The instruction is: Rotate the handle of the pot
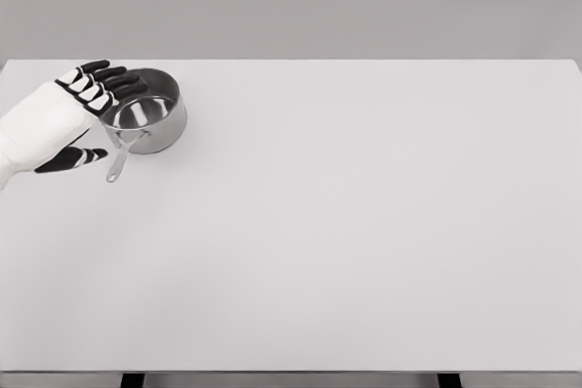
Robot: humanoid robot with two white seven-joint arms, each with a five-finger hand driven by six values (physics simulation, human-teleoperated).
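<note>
Plain white table (pixel 364 243), grey wall behind. Steel pot (pixel 145 122) at far-left; handle (pixel 120 159) points toward robot. Left hand (pixel 77 120) spread, holding nothing, thumb just beside handle

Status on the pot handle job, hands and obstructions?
Left hand open, fingers spread over the pot's left rim, thumb beside the handle, no grasp. Right hand out of view. Handle points toward the robot. Nothing else on the table.

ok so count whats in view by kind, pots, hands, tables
pots: 1, the steel pot with its handle
hands: 1, the left hand, fingers spread over the pot's rim
tables: 1, the white table
total: 3
</note>
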